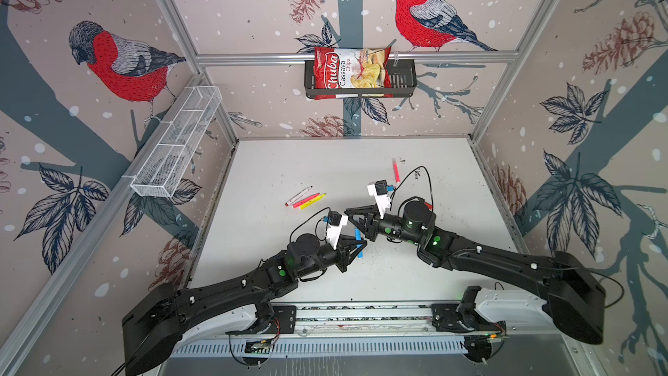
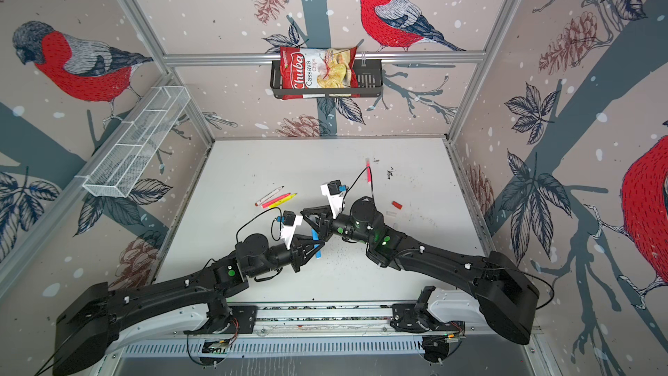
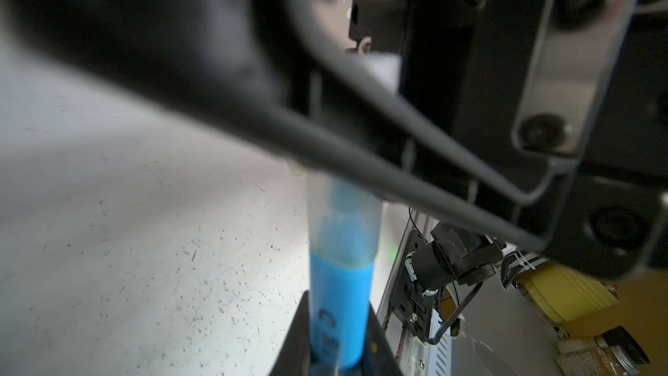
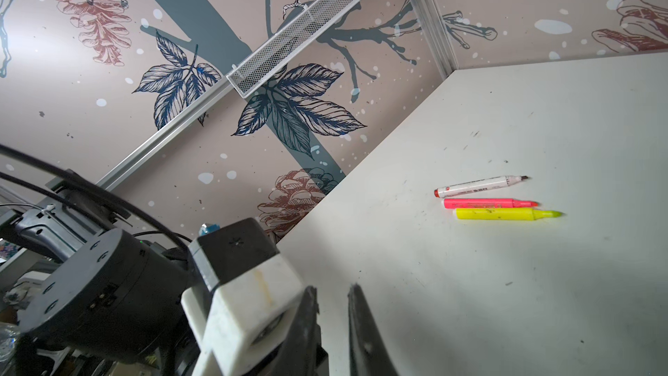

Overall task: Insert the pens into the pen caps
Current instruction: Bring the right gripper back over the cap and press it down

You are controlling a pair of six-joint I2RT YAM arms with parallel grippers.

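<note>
Left arm (image 1: 231,289) and right arm (image 1: 502,258) were stretched forward from the near side, forearms slanting inward until the wrists sat close together near the middle of the workspace. Left gripper (image 1: 361,246) pointed right, jaws clamped on the barrel of a blue pen (image 1: 357,234), which it held roughly upright. Right gripper (image 1: 349,212) pointed left, just beyond the left one, jaws drawn together. Its fingers crossed the pen's upper end; whether they gripped anything there was unclear.

Left end effector (image 1: 360,246) grips blue pen (image 1: 357,235); right end effector (image 1: 349,211) just beside.
</note>
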